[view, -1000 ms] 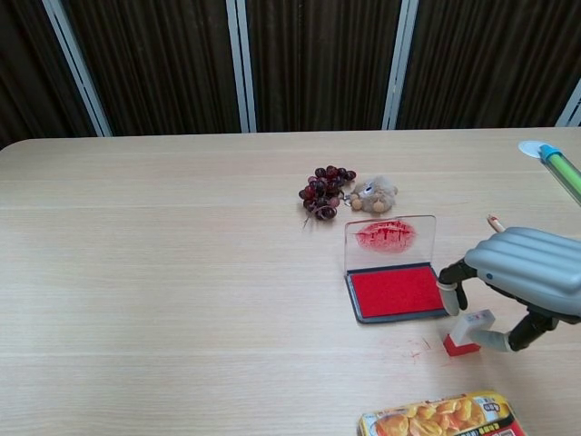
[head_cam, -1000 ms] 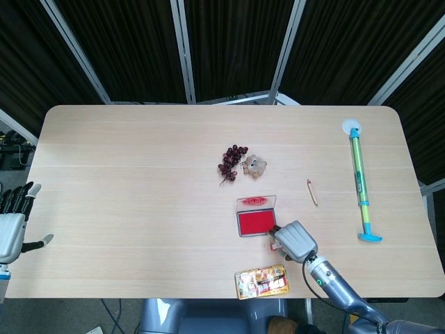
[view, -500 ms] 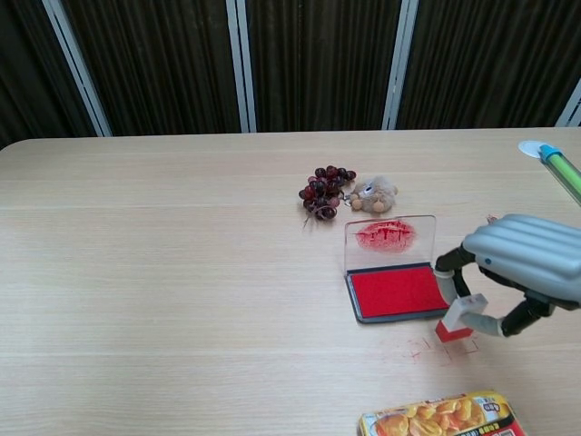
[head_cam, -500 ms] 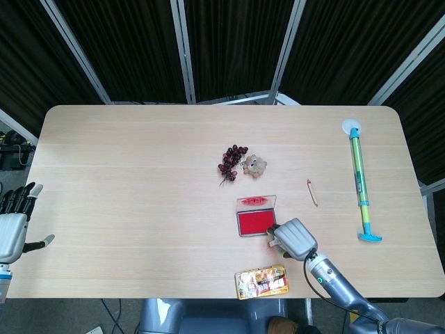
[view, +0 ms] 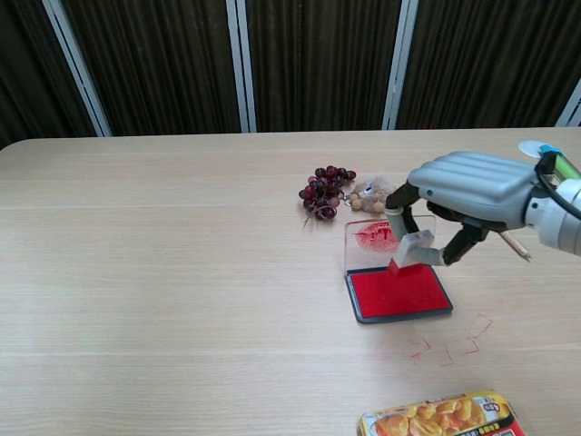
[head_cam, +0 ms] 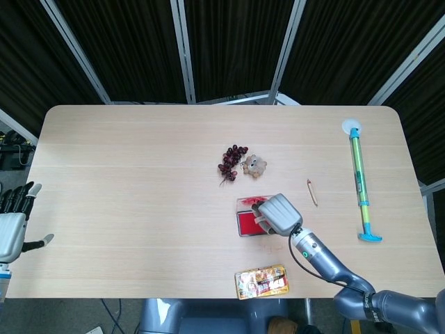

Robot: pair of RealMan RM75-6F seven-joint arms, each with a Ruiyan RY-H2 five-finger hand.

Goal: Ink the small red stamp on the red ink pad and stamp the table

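Right hand (view: 472,191): fingers curled, pinched the small red-based white stamp (view: 410,252), tilted, above the pad.
Red ink pad in open clear-lidded case (view: 398,292): flat on light wooden tabletop (view: 182,272).
Left hand (head_cam: 12,223): fingers spread, held nothing, at tabletop's edge.

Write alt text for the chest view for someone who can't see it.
The robot's right hand holds a small red stamp tilted just above the open red ink pad on a wooden table. Faint red stamp marks lie right of the pad, dark grapes behind it, and a snack packet at the front edge.
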